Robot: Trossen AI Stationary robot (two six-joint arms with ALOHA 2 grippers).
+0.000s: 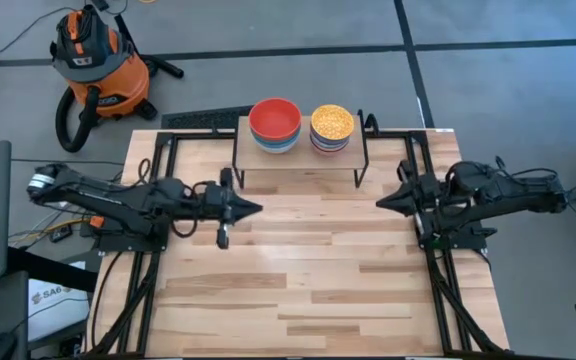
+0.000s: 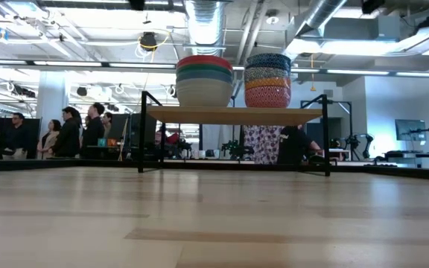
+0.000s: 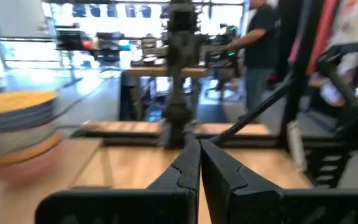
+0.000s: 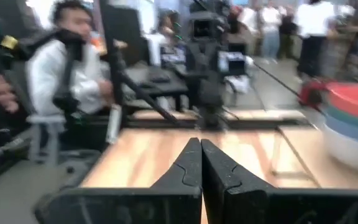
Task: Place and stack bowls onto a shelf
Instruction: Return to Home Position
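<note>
The white box (image 1: 48, 297) perhaps reads "SAB"; the orange vacuum reads "RIDGID".

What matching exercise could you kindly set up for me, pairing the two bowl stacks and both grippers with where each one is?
Things:
1. red-topped stack
2. yellow-topped stack
3. left gripper
4. right gripper

Places:
A. shut, above the table's right half
B. on the shelf's left half
C. shut, above the table's left half
D. on the shelf's right half

Pairs: 1-B, 2-D, 3-C, 4-A.
</note>
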